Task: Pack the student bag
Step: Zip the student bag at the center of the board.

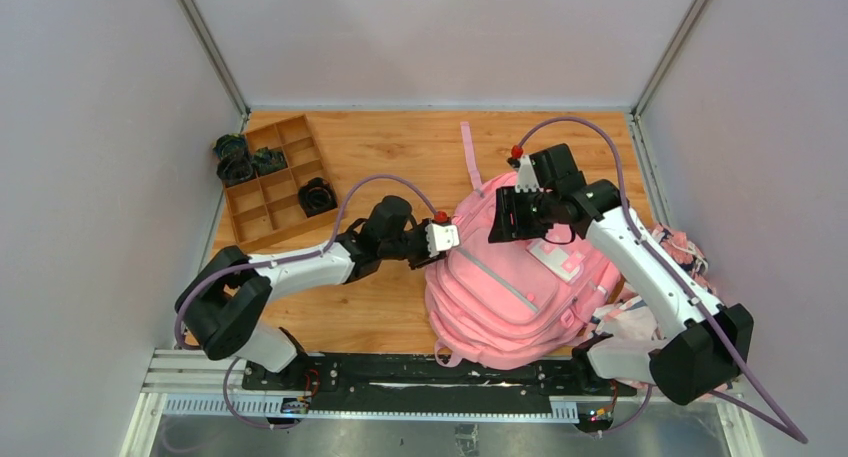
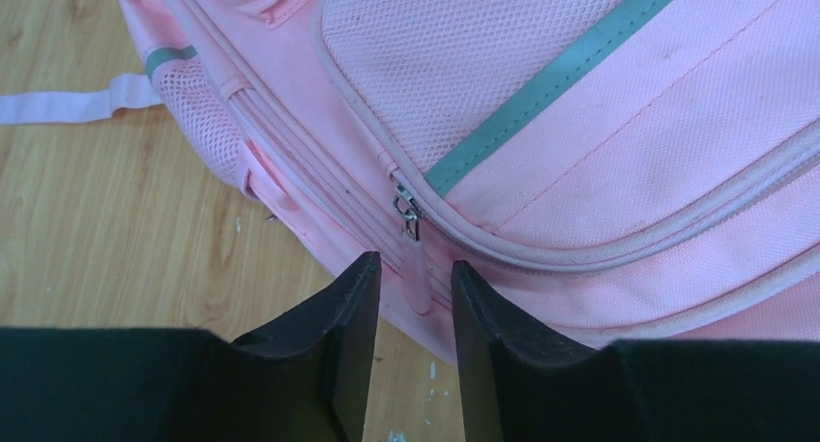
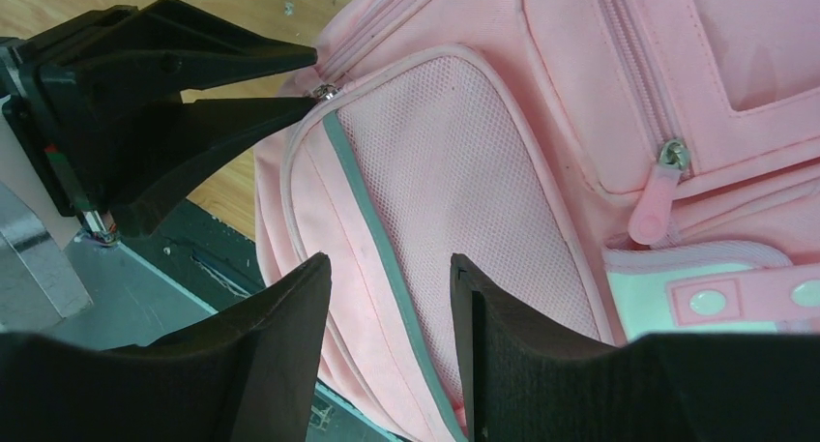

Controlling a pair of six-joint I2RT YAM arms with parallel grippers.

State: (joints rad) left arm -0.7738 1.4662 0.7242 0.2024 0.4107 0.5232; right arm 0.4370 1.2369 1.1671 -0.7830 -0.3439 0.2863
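The student bag [image 1: 520,287] is a large pink backpack lying front-up on the wooden table, right of centre. My left gripper [image 1: 452,239] is at the bag's left edge and is partly open and closing. In the left wrist view its fingertips [image 2: 414,268] straddle a pink zipper pull tab [image 2: 418,289] that hangs from a metal slider [image 2: 408,210], with a gap on each side. My right gripper [image 1: 505,217] is over the bag's upper part, open [image 3: 387,263] above the mesh front pocket [image 3: 454,181] with its grey strip [image 3: 372,210]. The right wrist view also shows the left gripper [image 3: 305,74] at that slider [image 3: 329,92].
A wooden compartment tray [image 1: 262,192] sits at the back left with dark objects [image 1: 317,195] in and beside it. A patterned cloth bundle [image 1: 685,252] lies behind the right arm. A pink strap [image 1: 468,152] trails toward the back. The black base rail [image 1: 400,372] runs along the near edge.
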